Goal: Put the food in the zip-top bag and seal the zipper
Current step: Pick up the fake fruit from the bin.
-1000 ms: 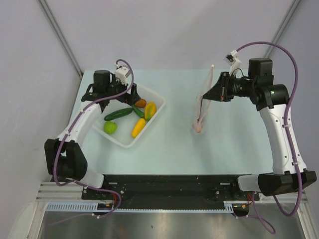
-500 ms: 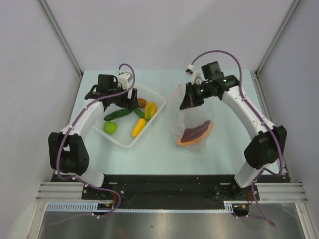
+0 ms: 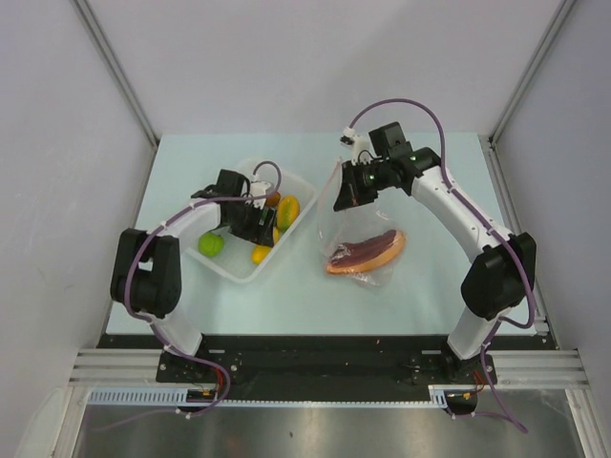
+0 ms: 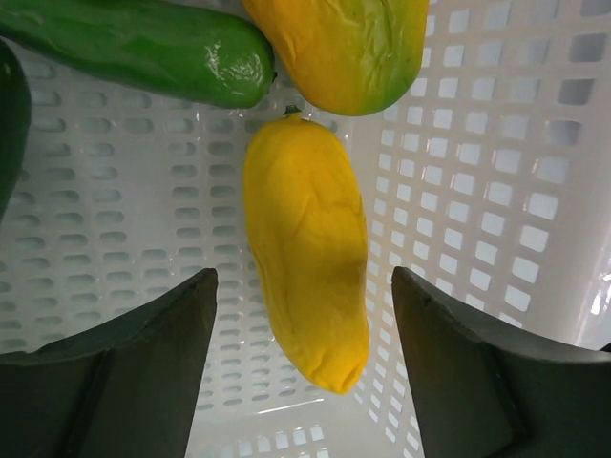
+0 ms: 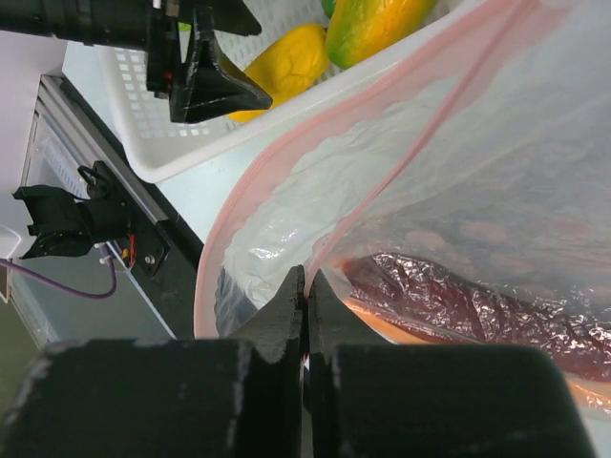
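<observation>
- In the white tray (image 4: 496, 191), the yellow piece (image 4: 305, 258) lies lengthwise between the parted jaws of the left gripper (image 4: 305, 315), neither jaw touching it.
- The jaws should close across its middle, clear of the cucumber (image 4: 143, 52) and the orange piece (image 4: 348, 48).
- The right gripper (image 5: 305, 286), clamped on the zip-top bag (image 3: 355, 224) at its zipper (image 5: 250, 186), holds the mouth open beside the tray; a dark red piece (image 3: 365, 251) lies inside.

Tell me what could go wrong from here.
1. The left tool straddles the smooth, rounded yellow piece; closing, it may squirt out against the tray wall.
2. The right tool pinches just one lip of the bag, so its mouth may sag shut before food arrives.
</observation>
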Robot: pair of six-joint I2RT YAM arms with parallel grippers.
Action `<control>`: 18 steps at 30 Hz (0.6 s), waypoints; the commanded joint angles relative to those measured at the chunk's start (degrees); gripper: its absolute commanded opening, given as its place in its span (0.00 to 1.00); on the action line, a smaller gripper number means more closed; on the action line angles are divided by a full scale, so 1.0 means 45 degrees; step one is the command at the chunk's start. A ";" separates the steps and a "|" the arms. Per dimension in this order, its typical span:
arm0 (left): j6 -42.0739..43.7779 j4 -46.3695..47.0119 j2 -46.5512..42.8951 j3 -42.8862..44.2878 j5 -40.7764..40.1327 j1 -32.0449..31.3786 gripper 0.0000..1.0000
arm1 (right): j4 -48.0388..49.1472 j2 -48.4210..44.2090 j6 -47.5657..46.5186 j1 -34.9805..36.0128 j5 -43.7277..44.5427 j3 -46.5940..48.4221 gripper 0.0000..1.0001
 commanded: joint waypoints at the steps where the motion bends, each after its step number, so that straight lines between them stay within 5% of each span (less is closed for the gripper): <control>1: -0.0431 0.0005 0.0602 0.0165 -0.0119 -0.0253 0.73 | -0.0055 -0.0213 0.0138 0.0106 0.0125 0.0382 0.00; 6: -0.0880 0.0004 0.0781 0.0146 0.0309 -0.0253 0.67 | -0.0232 -0.0155 0.0567 0.0224 0.0321 0.0597 0.00; 12: -0.1037 0.0101 -0.1189 -0.0030 0.1050 0.0175 0.45 | -0.0077 -0.0213 0.1698 0.0224 0.0379 0.0910 0.00; 18: -0.1838 0.1078 -0.3670 0.0380 0.2632 0.1056 0.38 | -0.0193 0.0487 0.2635 0.0263 -0.0263 0.2548 0.00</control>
